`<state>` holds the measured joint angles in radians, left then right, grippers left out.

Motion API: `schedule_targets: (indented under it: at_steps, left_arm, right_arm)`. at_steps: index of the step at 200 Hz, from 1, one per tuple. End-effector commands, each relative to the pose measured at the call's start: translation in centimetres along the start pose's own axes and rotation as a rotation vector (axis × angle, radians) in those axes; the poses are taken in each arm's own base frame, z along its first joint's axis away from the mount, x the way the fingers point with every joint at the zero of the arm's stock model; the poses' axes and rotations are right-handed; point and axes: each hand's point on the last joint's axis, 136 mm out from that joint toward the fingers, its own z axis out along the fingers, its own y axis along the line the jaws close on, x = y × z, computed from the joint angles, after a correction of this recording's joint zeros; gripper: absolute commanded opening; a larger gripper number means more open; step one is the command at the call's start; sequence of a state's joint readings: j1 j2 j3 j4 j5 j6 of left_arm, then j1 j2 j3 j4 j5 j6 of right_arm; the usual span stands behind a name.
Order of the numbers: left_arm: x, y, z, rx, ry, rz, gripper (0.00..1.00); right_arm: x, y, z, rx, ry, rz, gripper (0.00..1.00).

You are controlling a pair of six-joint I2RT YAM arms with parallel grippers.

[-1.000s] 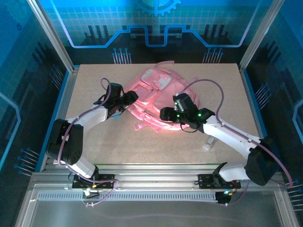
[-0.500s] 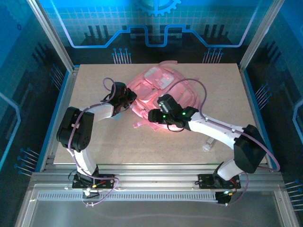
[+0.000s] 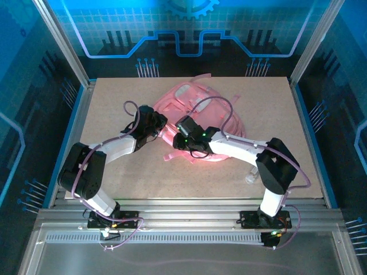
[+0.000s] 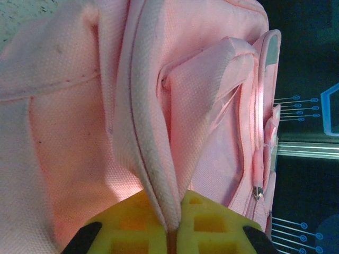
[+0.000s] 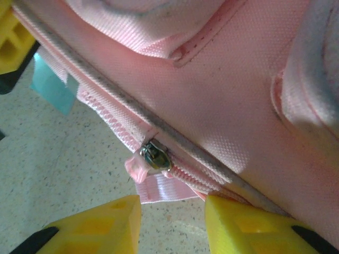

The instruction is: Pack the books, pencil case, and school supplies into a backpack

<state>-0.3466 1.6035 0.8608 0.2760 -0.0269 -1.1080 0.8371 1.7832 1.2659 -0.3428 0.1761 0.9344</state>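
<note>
Limp, soft backpack [image 4: 201, 79]: left gripper [image 4: 172, 233] pinching its piped seam [image 4: 139, 132]; right gripper [image 5: 172, 222], jaws apart, should take the zipper pull [image 5: 154, 157]

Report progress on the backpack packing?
Done: can't tell; backpack interior hidden. In hand: left fingers pinch its seam; right fingers, open, are just short of the zipper pull. Left: clear item on the table and blue piece beside the backpack need packing.
</note>
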Motion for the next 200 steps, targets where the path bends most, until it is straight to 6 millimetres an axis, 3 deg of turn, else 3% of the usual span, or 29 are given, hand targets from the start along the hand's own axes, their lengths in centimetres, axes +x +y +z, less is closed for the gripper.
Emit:
schedule_targets:
  at_steps: [1,20,39,59,79,108,158,200]
  left_arm:
    - [0.7,-4.0,-2.2,0.134,0.011,-0.002,0.0]
    - [1.3,-4.3,-2.7,0.144,0.013,0.006,0.0]
    - [1.8,-4.2,-3.0,0.149,0.02,-0.006,0.0]
    - [2.1,-4.2,-3.3,0.167,0.021,-0.025,0.0]
    - [2.4,-4.5,-3.7,0.179,0.024,-0.019,0.0]
    - [2.1,-4.6,-4.0,0.179,0.006,-0.006,0.0]
    - [0.2,-3.0,-2.7,0.117,-0.029,0.008,0.0]
    - [-1.1,-2.3,-1.8,0.106,-0.034,-0.01,0.0]
  right_arm:
    - [-2.9,0.2,0.4,0.058,-0.118,0.031,0.38]
    - [-3.6,1.2,0.6,0.048,-0.129,0.034,0.42]
    - [-4.3,1.6,0.6,0.088,-0.142,0.032,0.57]
    - [-4.7,1.0,1.1,0.191,-0.157,0.011,0.57]
    - [-4.6,-0.4,1.8,0.284,-0.183,0.018,0.51]
    - [-4.3,-2.2,2.5,0.348,-0.195,0.055,0.34]
    - [-5.0,-1.0,0.2,0.252,-0.216,-0.003,0.09]
    - [-4.8,-1.4,-0.4,0.172,-0.154,-0.067,0.0]
